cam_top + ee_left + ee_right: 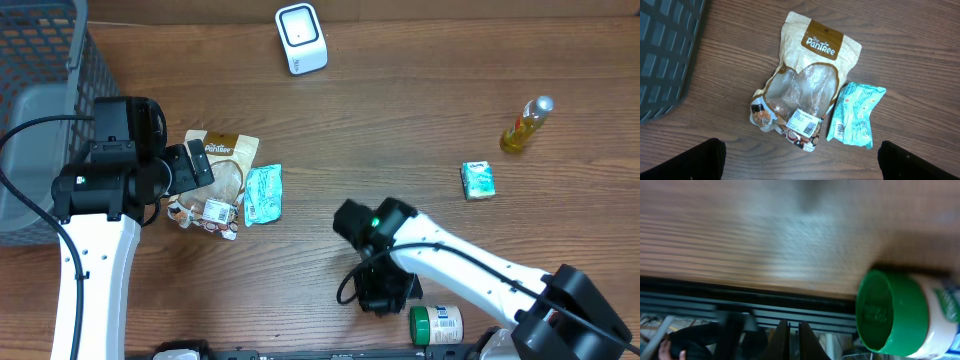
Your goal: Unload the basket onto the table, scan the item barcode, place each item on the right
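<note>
Green-lidded white plastic jar point(905, 312) lies sideways beside the right gripper point(794, 340), which is pinched closed and empty; the left gripper point(198, 165) gapes wide above 1 tan foil pouch point(810, 75).

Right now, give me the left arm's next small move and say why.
Probably lower the open left gripper straight down onto the Pantree pouch. It hangs above the pouch with jaws wide, the pouch lies flat, centred in the wrist view beside the teal packet, and nothing is held yet.
</note>
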Robot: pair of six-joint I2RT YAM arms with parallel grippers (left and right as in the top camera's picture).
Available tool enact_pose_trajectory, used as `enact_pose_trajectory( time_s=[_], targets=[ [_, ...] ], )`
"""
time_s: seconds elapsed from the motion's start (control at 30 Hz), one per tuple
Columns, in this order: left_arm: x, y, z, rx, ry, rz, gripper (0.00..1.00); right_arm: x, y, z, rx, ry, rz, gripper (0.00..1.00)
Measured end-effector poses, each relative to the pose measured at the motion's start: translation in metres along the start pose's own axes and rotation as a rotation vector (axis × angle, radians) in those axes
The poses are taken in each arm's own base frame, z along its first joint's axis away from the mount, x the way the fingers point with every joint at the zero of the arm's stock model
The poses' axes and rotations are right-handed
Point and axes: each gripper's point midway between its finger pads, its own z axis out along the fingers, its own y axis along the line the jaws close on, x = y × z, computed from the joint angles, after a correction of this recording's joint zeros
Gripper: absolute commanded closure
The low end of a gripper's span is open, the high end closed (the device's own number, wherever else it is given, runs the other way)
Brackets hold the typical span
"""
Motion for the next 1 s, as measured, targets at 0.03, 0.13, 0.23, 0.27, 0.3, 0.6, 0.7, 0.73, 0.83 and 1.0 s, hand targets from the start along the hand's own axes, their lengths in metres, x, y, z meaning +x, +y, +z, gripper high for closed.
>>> enact_pose_trajectory(
  time_s=[0.03, 0.13, 0.23, 0.27, 0.3, 0.6, 0.7, 0.73, 0.83, 1.0],
  targets=[
    [0.0, 0.0, 0.0, 0.0, 0.0, 0.0, 0.0, 0.006, -0.006, 0.006, 0.023, 0.021, 0.023, 0.95],
    [0.0, 0.0, 0.0, 0.0, 0.0, 0.0, 0.0, 0.021, -0.024, 0.019, 0.084, 0.082, 0.095, 0.95],
    [0.0, 0.0, 0.0, 0.0, 0.0, 0.0, 0.0, 0.035, -0.041, 0.03, 0.139, 0.139, 0.152, 0.94],
    [0.0, 0.0, 0.0, 0.0, 0.0, 0.0, 0.0, 0.038, -0.044, 0.032, 0.149, 0.149, 0.164, 0.94],
    [0.0, 0.0, 0.0, 0.0, 0.0, 0.0, 0.0, 0.04, -0.047, 0.034, 0.158, 0.155, 0.173, 0.93],
    [0.0, 0.0, 0.0, 0.0, 0.0, 0.0, 0.01, 0.019, -0.076, 0.032, 0.258, 0.051, 0.283, 0.73],
    [0.0, 0.0, 0.0, 0.0, 0.0, 0.0, 0.0, 0.008, -0.086, 0.029, 0.246, 0.033, 0.372, 0.71],
    [0.0, 0.0, 0.0, 0.0, 0.0, 0.0, 0.0, 0.004, -0.091, 0.027, 0.241, 0.029, 0.408, 0.66],
    [0.0, 0.0, 0.0, 0.0, 0.0, 0.0, 0.0, -0.005, -0.1, 0.024, 0.214, 0.02, 0.49, 0.63],
    [0.0, 0.0, 0.0, 0.0, 0.0, 0.0, 0.0, -0.039, -0.112, 0.022, 0.124, -0.065, 0.599, 0.63]
  ],
)
